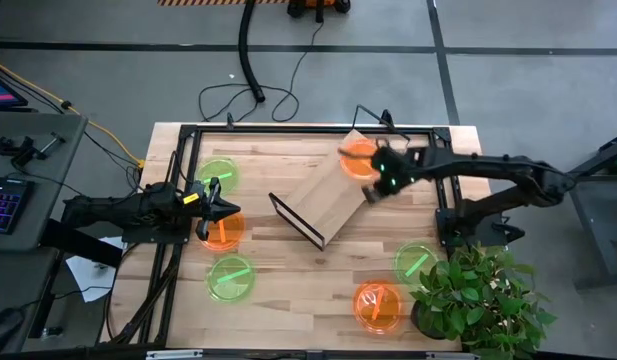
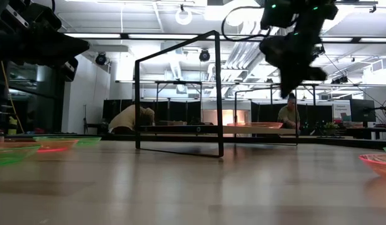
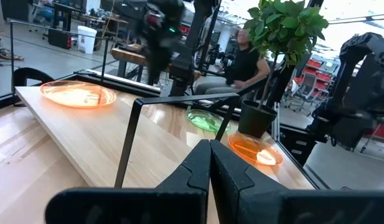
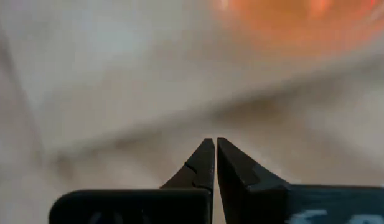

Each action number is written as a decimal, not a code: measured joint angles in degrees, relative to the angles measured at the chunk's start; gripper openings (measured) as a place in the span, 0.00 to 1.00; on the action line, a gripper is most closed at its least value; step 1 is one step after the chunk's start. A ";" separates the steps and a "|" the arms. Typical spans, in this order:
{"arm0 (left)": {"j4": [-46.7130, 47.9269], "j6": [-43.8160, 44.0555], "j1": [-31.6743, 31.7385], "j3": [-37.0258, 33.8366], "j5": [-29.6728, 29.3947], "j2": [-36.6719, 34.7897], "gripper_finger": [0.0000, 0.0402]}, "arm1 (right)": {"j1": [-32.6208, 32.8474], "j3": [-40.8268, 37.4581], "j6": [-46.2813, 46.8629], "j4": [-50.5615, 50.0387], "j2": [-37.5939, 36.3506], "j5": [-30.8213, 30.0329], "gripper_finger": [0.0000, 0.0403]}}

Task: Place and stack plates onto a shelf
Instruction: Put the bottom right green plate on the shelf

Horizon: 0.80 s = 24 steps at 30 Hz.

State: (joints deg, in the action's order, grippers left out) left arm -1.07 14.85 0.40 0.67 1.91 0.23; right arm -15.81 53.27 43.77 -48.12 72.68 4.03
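**A:** Nearest your low camera lay the table (image 2: 193,187), pale wood planks with a soft sheen. What did you have on it?

**B:** You had the shelf (image 1: 323,200), a light plywood rectangle with a dark end edge, sitting askew in the middle, a thin black wire frame (image 2: 180,94) standing over it. One orange plate (image 1: 360,158), round and translucent, rested on the shelf's far end.

**A:** And the other plates?

**B:** All on the table. Near your left arm were a green plate (image 1: 217,172), an orange one (image 1: 222,231) and another green one (image 1: 231,277). On the right side sat a green plate (image 1: 416,262) and an orange plate (image 1: 377,304), both just beside a potted plant (image 1: 478,300). Each glowed neon with a bright streak across it.

**A:** How did your arms stand?

**B:** Your right arm reached out long across the table, its gripper (image 1: 371,193) raised over the shelf beside the orange plate there, its fingers (image 4: 207,163) pressed together and empty. Your left gripper (image 1: 222,207) was stretched level above the orange plate at the left, apart from it in the low view, with its fingers (image 3: 204,168) closed on nothing.
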 joint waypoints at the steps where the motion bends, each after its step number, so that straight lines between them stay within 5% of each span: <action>1: 0.00 0.00 -0.02 0.00 0.00 0.00 0.00 | 2.15 -1.08 1.52 -0.40 -0.36 2.49 0.00; 5: -0.01 0.00 -0.01 0.01 -0.01 0.00 0.00 | 12.97 -6.22 8.80 -1.01 -0.46 10.04 0.00; 14: 0.00 0.00 0.00 0.00 -0.02 0.02 0.00 | 34.61 -16.74 31.34 -1.63 -0.46 16.98 0.00; 24: 0.00 0.00 -0.02 0.00 -0.02 0.00 0.00 | 39.31 -23.82 44.68 5.85 -0.42 13.45 0.00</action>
State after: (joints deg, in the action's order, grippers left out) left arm -1.08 14.85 0.39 0.67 1.90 0.23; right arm 23.51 29.45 88.45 -42.27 72.27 17.48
